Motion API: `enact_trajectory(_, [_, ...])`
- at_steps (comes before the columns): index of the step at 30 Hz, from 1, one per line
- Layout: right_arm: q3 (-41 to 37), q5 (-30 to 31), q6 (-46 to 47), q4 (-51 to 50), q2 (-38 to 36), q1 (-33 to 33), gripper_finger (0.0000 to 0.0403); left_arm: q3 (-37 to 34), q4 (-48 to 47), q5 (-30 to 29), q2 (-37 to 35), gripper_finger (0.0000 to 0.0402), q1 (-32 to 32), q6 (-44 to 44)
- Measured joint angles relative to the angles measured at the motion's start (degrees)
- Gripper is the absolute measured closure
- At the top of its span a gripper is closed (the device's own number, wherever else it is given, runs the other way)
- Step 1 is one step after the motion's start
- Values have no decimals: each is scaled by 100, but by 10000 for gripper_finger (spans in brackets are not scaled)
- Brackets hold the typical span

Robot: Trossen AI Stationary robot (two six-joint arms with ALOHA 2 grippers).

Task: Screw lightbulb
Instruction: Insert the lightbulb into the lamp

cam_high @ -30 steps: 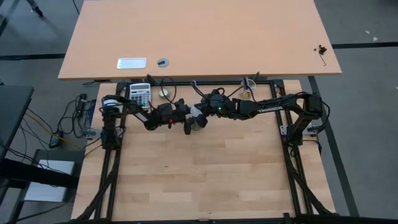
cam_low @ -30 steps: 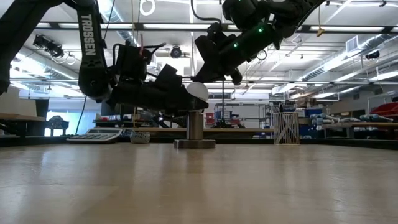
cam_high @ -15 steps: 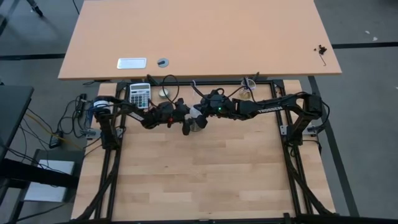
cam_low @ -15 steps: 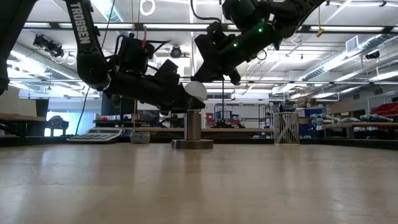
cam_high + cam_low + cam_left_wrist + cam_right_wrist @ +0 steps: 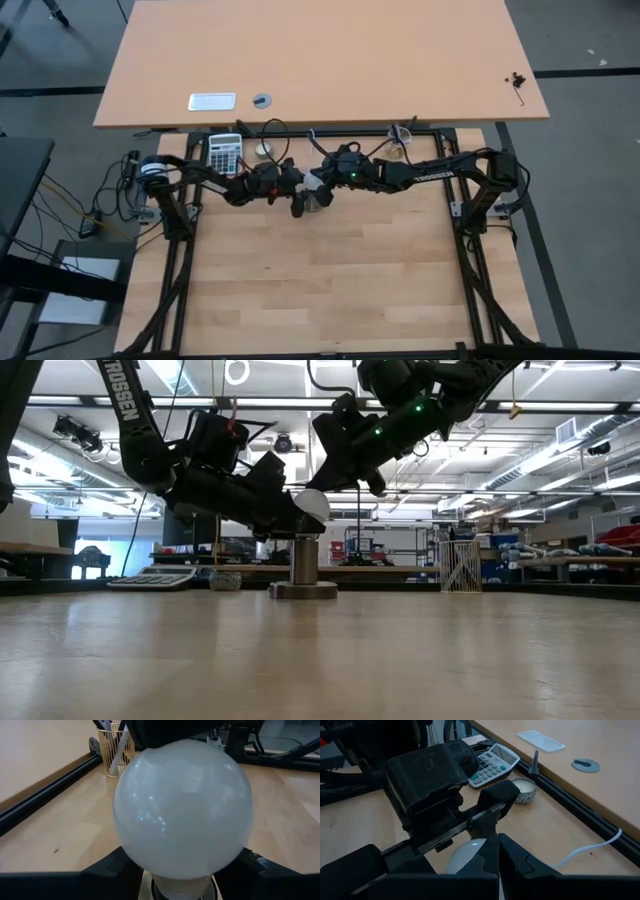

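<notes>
The white lightbulb (image 5: pixel 314 506) stands with its narrow end down in the grey metal socket (image 5: pixel 303 565), near the middle of the table's far side. My left gripper (image 5: pixel 296 520) reaches in from the table's left and is shut on the lightbulb (image 5: pixel 182 805). My right gripper (image 5: pixel 332 482) hangs shut just above and beside the globe, coming from the right. In the right wrist view its shut fingers (image 5: pixel 498 851) lie next to the globe (image 5: pixel 465 856). Whether they touch it, I cannot tell. My left gripper pinches the lower part of the globe (image 5: pixel 150 870) between its two fingers (image 5: pixel 107 870), one on either side. The fingers come from the table's left and slant slightly downward. The lightbulb stands upright, its screw end (image 5: pixel 182 892) in the socket.
A calculator (image 5: pixel 225 152) and a small round tin (image 5: pixel 265 150) lie at the far left. A gold wire pen holder (image 5: pixel 458 565) stands at the far right. A thin white cord (image 5: pixel 590 845) runs in from the far edge. A larger desk (image 5: pixel 320 60) stands beyond the table.
My left arm's wrist has risen, so the gripper now slants down more steeply onto the lightbulb. The socket and lightbulb have slid a little toward the table's left edge. My right gripper has kept still.
</notes>
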Motion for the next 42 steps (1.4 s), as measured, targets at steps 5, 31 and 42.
enact_trajectory(5, [-2, 2, -62, 49, 2, 62, 395, 2, -28, 19, 7, 192, -2, -284])
enact_trajectory(31, [0, -105, -127, 88, -2, 111, 395, 107, 216, -452, 35, 112, -168, -382])
enact_trajectory(42, [-2, -105, -170, 23, -2, 71, 395, 114, 52, -249, 28, 108, -175, -158])
